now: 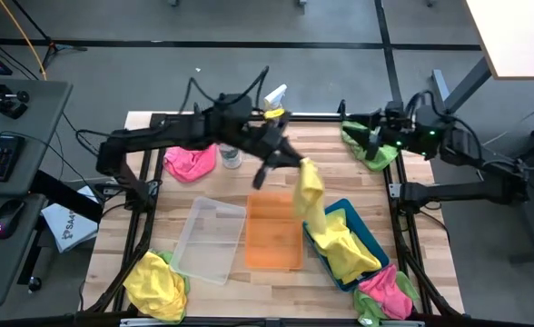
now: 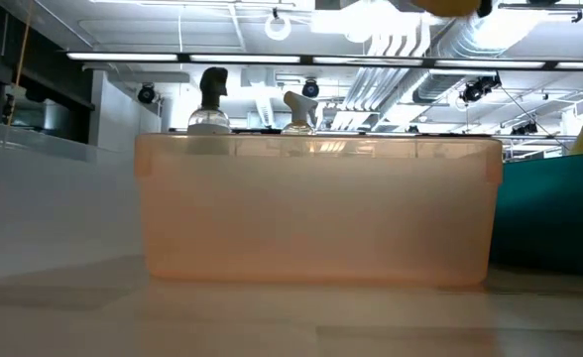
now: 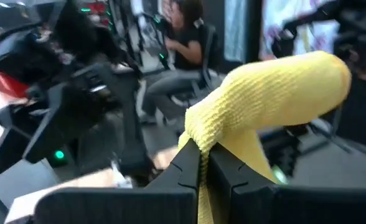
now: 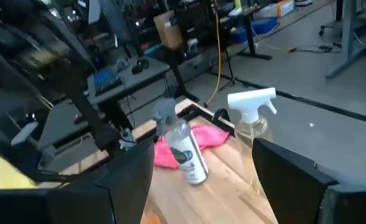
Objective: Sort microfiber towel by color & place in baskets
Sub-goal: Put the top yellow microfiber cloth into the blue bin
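My left gripper [image 1: 296,163] is over the middle of the table, shut on a yellow towel [image 1: 311,195] that hangs down toward the teal basket [image 1: 373,241]. More yellow cloth [image 1: 344,250] lies in that basket. The orange basket [image 1: 274,232] and the clear basket [image 1: 208,238] stand to its left. My right gripper [image 1: 373,138] is open at the far right corner, over a lime green towel [image 1: 360,150]. Its wrist view shows its fingers wide apart [image 4: 201,186]. My left gripper pinches the yellow towel between its two shut fingers [image 3: 183,165], at a bunched fold near its upper end [image 3: 201,134]. A hump of the cloth [image 3: 276,87] bulges past the fingertips. The rest hangs slack below, with its lower end [image 1: 320,227] at the yellow cloth in the teal basket.
A pink towel [image 1: 192,162] lies at the far left beside two spray bottles [image 1: 231,156] [image 1: 274,95]. A yellow towel [image 1: 153,283] sits at the near left corner, and pink and green towels [image 1: 385,295] at the near right. In the low view the orange basket [image 2: 321,208] fills the foreground.
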Tool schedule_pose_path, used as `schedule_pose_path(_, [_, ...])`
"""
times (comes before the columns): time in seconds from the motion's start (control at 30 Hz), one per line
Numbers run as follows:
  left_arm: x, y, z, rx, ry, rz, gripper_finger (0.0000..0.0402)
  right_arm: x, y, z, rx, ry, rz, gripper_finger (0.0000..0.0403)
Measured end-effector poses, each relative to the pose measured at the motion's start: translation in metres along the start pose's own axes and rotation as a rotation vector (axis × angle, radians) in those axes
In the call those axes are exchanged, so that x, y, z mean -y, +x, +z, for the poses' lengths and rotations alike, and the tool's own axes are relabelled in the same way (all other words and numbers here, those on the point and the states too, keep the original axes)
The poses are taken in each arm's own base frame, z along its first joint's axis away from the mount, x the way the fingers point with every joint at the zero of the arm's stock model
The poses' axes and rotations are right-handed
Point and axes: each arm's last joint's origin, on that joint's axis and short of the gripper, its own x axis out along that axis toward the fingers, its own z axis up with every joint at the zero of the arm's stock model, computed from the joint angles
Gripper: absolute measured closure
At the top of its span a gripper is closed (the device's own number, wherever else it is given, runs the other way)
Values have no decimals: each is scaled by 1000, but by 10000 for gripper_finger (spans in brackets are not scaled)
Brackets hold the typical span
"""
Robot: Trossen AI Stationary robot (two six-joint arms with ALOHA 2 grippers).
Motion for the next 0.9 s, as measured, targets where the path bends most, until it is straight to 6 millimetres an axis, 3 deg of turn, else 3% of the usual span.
schedule_pose_path(0.17, [-16,36,-24,70,-106,-47,401,2,-13,2,26,5,10,135])
schedule_pose_path(0.33, [-15,76,-50,131,-177,-88,401,3,-18,2,27,-9,20,135])
schedule_pose_path(0.57, [8,132,-89,249,-246,-170,401,3,-17,0,6,5,15,135])
schedule_pose_path(0.9, [54,178,-138,177,-309,-253,401,4,-16,-1,3,131,-21,135])
